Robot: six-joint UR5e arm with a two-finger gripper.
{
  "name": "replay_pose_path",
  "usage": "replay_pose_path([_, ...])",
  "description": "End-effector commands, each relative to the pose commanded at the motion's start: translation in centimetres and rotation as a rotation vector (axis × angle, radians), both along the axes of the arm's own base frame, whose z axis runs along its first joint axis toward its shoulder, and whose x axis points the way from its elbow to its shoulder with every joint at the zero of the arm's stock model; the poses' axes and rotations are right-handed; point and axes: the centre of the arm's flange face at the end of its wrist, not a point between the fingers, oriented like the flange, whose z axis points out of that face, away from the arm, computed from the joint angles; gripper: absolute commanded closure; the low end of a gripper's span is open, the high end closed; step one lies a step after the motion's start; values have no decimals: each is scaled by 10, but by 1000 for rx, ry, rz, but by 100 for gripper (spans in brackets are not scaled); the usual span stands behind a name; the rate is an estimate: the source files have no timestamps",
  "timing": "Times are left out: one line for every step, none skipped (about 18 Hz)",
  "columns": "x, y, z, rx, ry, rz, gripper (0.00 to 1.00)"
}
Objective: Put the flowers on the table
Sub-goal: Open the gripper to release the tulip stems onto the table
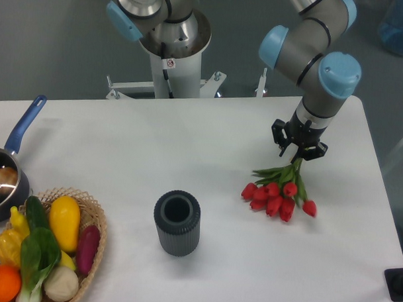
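The white desk (208, 138) spreads under everything, far the biggest thing in view. Above its right part the arm (317, 55) bends down to the gripper (298, 146), which hangs low, close over the desk surface.

Just below the gripper and a little toward the camera lie the flowers (279, 193): the red heads fan out across the desk, the green stems run back up and converge at the gripper's fingers. The heads appear to rest on the desk, while the stem ends look caught at the gripper. Whether the fingers are clamped on the stems or already eased apart cannot be told from this angle; the dark fingers and the stems overlap.

Well off to the gripper's left, nearer the camera, stands a dark ribbed vase (177, 223), upright and apart from the bunch. Much farther the same way sit a basket (93, 217) of produce and a blue-handled pot (9, 164) at the desk's edge.

The bunch probably weighs little and flexes easily; the heads would bruise or bend if squeezed. The stems near the tied base are the sound place to hold, being the firmest part, though smooth and liable to slip.
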Motion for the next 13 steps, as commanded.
replay_pose_path([-2, 1, 3, 5, 5, -6, 62])
replay_pose_path([-3, 0, 5, 6, 9, -11, 61])
replay_pose_path([-4, 1, 8, 10, 19, -23, 50])
replay_pose_path([-5, 1, 11, 15, 29, -41, 25])
replay_pose_path([-7, 2, 17, 22, 41, -59, 0])
replay_pose_path([-9, 3, 22, 27, 52, -64, 0])
replay_pose_path([-11, 5, 27, 31, 62, -66, 0])
replay_pose_path([-12, 6, 30, 32, 68, -67, 0])
replay_pose_path([-11, 5, 32, 32, 71, -67, 0])
replay_pose_path([-9, 6, 37, 36, 79, -69, 0])
replay_pose_path([-8, 5, 45, 44, 96, -67, 0])
replay_pose_path([-9, 6, 55, 65, 120, -63, 0])
replay_pose_path([-9, 8, 66, 98, 150, -60, 0])
